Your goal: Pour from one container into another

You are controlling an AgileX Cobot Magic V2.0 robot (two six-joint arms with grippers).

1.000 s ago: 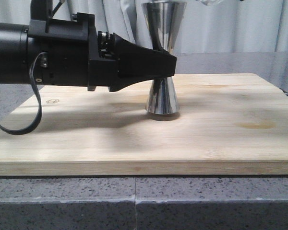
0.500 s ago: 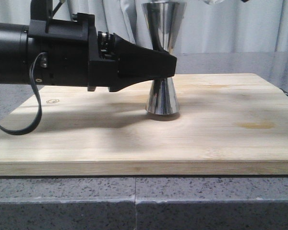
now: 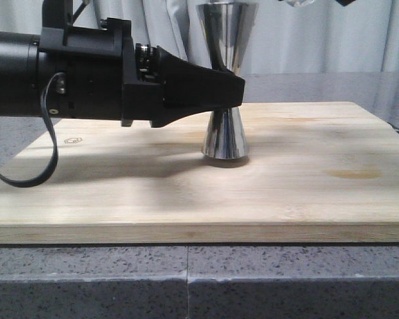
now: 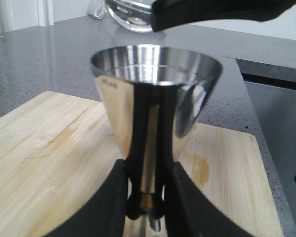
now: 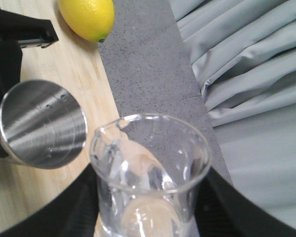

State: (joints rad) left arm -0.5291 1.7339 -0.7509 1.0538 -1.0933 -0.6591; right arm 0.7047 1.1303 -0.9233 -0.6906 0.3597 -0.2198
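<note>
Beaker (image 5: 150,173) tilted, gripped by right end effector (image 5: 148,217); left end effector (image 4: 145,202) horizontal, clamping jigger (image 4: 155,98).

Left claw (image 3: 236,90) blocks the jigger's (image 3: 225,136) left; board (image 3: 319,173) right of it lies open.

"What does the steel jigger (image 3: 226,80) look like?"

"It is tall and shiny, wide at the top, thin in the middle and wide again at the bottom. A thin gold band goes round the thin part. It stands straight up, with its open cup on top."

"And the glass beaker (image 5: 150,173)?"

"It is small and see-through, with a little pour lip. It is up in the air and looks a bit tilted. From the front, only its bottom shows, at about three o'clock from the jigger's top. Its lip is close to the jigger's rim, not touching."
</note>
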